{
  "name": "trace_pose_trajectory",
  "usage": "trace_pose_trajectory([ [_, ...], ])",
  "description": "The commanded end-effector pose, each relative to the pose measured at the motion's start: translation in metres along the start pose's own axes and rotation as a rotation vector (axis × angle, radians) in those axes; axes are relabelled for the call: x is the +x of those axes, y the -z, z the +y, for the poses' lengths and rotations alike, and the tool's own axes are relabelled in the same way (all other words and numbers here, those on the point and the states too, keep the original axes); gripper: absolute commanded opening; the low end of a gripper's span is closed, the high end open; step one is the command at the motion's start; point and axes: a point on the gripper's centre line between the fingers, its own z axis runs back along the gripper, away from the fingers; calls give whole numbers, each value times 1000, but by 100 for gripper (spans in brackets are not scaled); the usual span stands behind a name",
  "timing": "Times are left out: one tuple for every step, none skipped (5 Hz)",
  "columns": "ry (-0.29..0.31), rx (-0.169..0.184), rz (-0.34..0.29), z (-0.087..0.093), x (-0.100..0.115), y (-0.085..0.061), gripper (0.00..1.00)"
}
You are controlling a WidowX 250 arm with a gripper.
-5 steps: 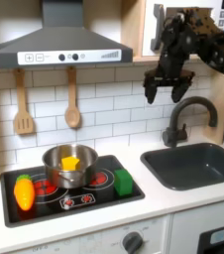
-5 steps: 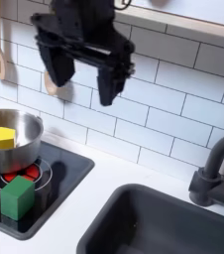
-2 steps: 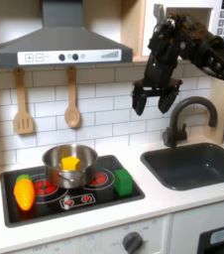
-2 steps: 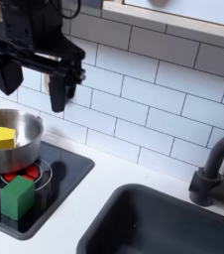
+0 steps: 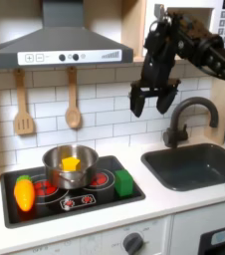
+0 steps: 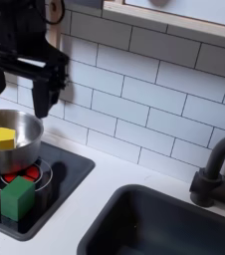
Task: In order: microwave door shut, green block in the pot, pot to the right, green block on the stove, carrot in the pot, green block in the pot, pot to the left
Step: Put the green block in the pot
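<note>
While the green block (image 5: 123,182) sits at the stove's (image 5: 45,208) right edge, just beside the pot (image 5: 71,167) on the back burner, none of the block, carrot or dragging steps looks done, and the microwave door is too cropped in the first exterior view to judge. The carrot (image 5: 24,192) lies at the stove's left edge, and a yellow piece (image 6: 1,138) rests in the pot. High above the counter, the gripper (image 5: 154,99) hangs fingers-down before the tiled wall, jaws spread and empty.
</note>
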Motion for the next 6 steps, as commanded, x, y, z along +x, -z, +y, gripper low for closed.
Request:
trace_pose_trajectory([
  [3,-1,-2,0,0,-1,100],
  [3,-1,-2,0,0,-1,100],
  [4,44,18,4,-1,20,100],
  [-4,21,45,11,-1,37,100],
  [16,21,57,10,1,47,100],
  [24,10,61,12,-1,54,100],
])
